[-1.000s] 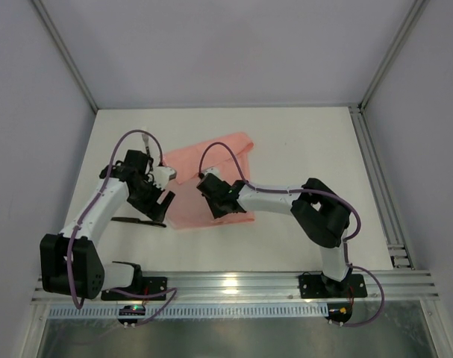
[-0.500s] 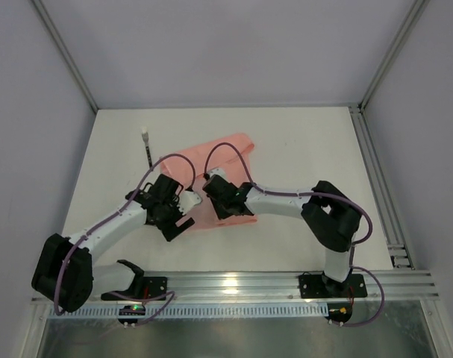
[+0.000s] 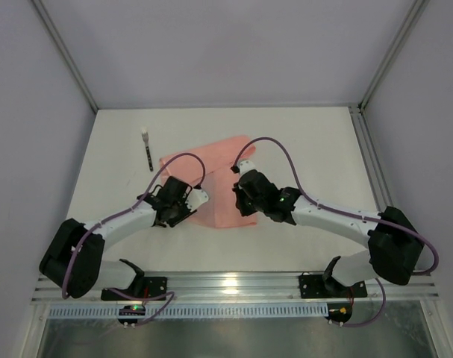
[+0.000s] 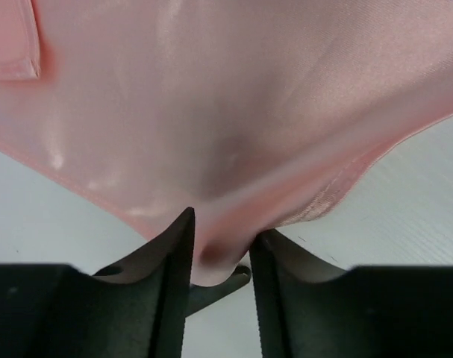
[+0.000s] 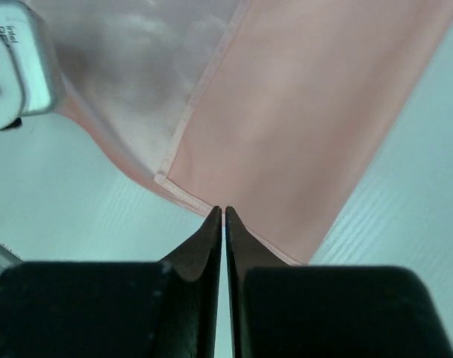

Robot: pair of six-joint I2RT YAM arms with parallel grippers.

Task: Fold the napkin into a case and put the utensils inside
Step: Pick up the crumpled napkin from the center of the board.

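Observation:
The salmon-pink napkin (image 3: pixel 220 170) lies partly folded in the middle of the table. My left gripper (image 3: pixel 186 212) is at its near left edge; in the left wrist view its jaws (image 4: pixel 220 227) stand half closed, with a bunched fold of the napkin (image 4: pixel 211 112) squeezed between them. A dark curved piece (image 4: pixel 239 279) shows under that fold; I cannot tell what it is. My right gripper (image 3: pixel 244 200) is at the near edge, and its tips (image 5: pixel 224 211) are shut above the napkin's (image 5: pixel 301 112) hem. One black utensil (image 3: pixel 148 152) with a white tip lies far left, apart from both grippers.
Metal frame rails (image 3: pixel 372 160) border the table on the right, and grey walls close in the back and sides. The left wrist's grey camera housing (image 5: pixel 13 67) shows close by in the right wrist view. Purple cables (image 3: pixel 275 145) arc over the napkin.
My left arm came down onto the napkin's near left edge and its jaws narrowed on a fold. My right gripper shut and its arm stretched out higher.

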